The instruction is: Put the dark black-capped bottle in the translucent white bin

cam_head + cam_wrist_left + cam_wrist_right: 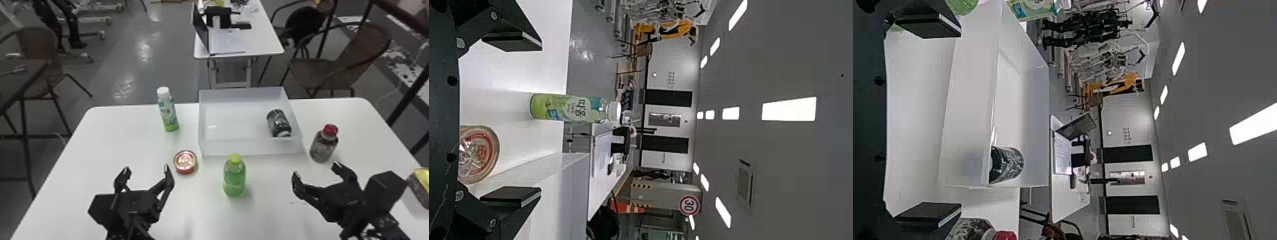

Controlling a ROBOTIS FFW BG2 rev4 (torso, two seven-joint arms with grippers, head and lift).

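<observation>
Well, dark bottle (278,122) in bin (250,147), cap indistinct

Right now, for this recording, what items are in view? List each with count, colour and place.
Table: one, white, before the robot
Translucent bin: one, whitish, far part of table
Dark bottle: one, black-and-grey, inside bin, right end
Red-capped bottle: one, dark, right of bin
White-capped bottle: one, green-and-white, left of bin
Yellow-green-capped bottle: one, green, before bin
Round container: one, red-and-gold, nearer than white-capped bottle
Partly cut-off item: one, yellow-and-dark, right edge
Rear table: one, white, beyond bin
Chairs: several, brown or black, behind
Left tool: one, black, open, near left
Right tool: one, black, open, near right
</observation>
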